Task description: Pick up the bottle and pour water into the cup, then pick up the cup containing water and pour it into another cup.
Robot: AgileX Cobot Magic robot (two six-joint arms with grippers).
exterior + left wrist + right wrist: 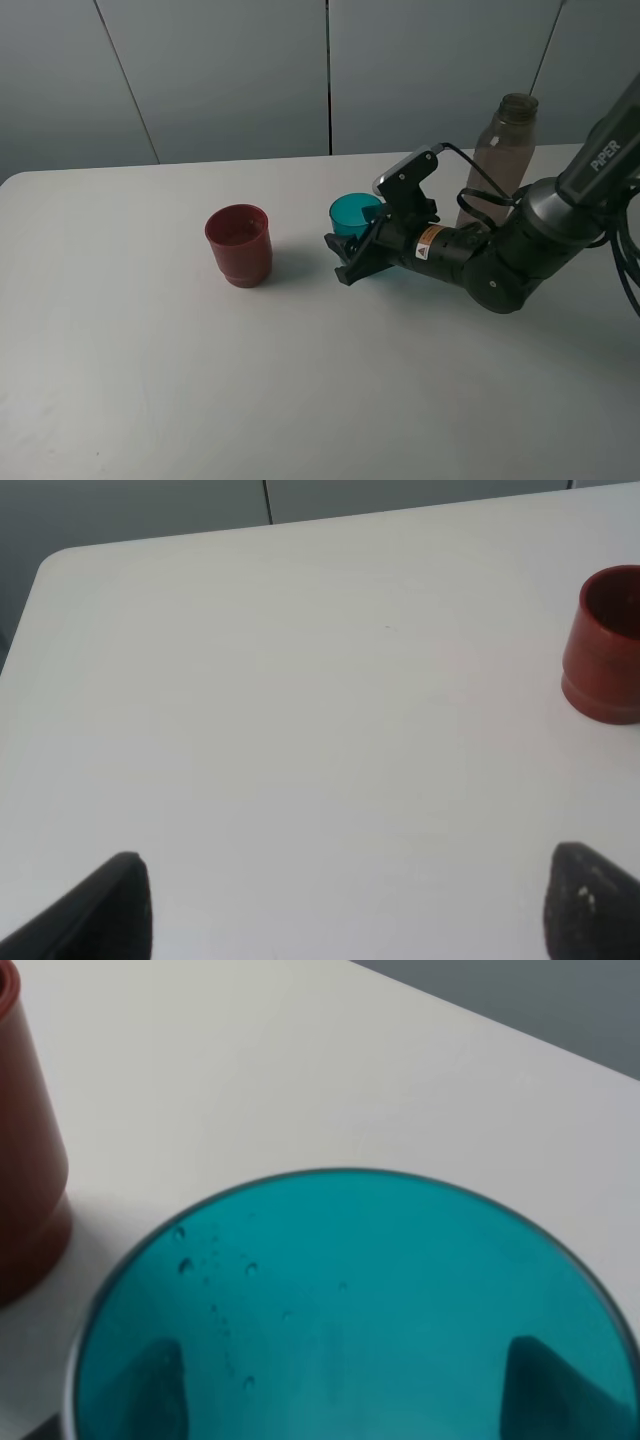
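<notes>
The teal cup [354, 213] stands near the table's middle, with droplets on its inner wall in the right wrist view [340, 1300]. My right gripper [346, 256] has a finger on each side of its lower part; the fingers [160, 1390] show through the cup wall, closed against it. The red cup [239, 245] stands upright to the left, apart from the teal one, and also shows in the left wrist view [605, 645] and the right wrist view [25, 1140]. The uncapped bottle [497, 160] stands behind my right arm. My left gripper [350, 910] is open and empty.
The white table [150, 380] has its far edge just behind the bottle and its rounded far left corner [60, 565] in the left wrist view. My right arm's cables [625, 260] hang at the right edge.
</notes>
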